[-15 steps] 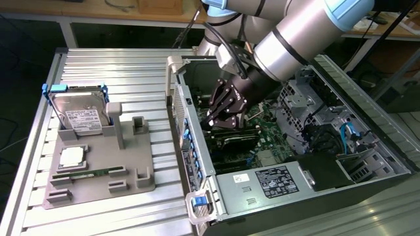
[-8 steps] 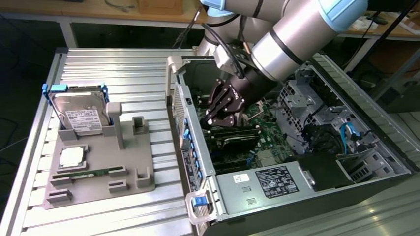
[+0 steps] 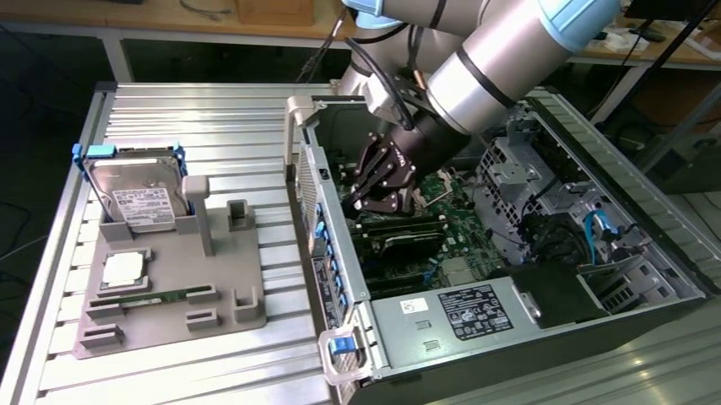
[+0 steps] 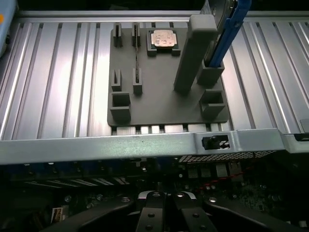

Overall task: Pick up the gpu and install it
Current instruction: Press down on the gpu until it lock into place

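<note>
Lying low inside the open silver-walled computer case [image 3: 338, 283], the gpu [image 3: 400, 240], a long dark card with a black cooler, sits across the green motherboard [image 3: 453, 211]. Just above it, the black gripper [image 3: 376, 205] [image 4: 164, 212] points down with its fingers pressed together. Behind, the grey arm [image 3: 507, 59] slants upward.

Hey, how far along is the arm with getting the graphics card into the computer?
Done: the gpu is off the gray holder and lies inside the open case, over the motherboard. In hand: the gripper, shut, is down in the case right at the card. Left: whether the card is fully seated in its slot cannot be told.
</note>
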Motion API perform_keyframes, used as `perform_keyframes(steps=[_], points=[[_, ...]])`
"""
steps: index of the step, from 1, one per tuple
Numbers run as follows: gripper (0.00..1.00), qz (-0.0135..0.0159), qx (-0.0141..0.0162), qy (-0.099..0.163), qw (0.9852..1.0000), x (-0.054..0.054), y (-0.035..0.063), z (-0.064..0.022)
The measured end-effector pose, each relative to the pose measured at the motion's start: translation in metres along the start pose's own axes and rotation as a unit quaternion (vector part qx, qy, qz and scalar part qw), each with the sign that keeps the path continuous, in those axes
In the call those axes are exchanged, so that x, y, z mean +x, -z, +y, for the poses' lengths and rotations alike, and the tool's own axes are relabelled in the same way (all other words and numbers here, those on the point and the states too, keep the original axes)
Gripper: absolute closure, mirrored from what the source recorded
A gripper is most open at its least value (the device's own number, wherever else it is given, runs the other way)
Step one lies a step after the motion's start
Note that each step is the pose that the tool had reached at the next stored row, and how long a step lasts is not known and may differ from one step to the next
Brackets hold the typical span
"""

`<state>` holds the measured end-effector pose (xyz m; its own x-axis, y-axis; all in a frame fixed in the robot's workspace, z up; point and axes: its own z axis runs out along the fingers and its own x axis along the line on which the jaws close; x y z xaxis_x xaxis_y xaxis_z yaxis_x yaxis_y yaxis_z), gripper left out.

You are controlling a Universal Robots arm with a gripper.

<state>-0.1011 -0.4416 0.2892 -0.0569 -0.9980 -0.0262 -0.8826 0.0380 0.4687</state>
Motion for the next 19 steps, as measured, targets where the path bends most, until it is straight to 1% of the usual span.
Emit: perform_keyframes(steps=[6,9,11,16,19], points=[[0.89,-0.0001,0.0029,0.0,1.0,0.0,-0.0034,0.0021],[0.89,-0.0002,0.0033,0.0,1.0,0.0,-0.0036,0.0022],[0.89,-0.0006,0.0036,0.0,1.0,0.003,-0.0035,0.0024],[0.89,-0.0085,0.0038,0.005,0.9999,0.013,-0.0035,0.0025],[0.89,-0.0096,0.0037,0.006,0.9999,0.015,-0.0033,0.0027]])
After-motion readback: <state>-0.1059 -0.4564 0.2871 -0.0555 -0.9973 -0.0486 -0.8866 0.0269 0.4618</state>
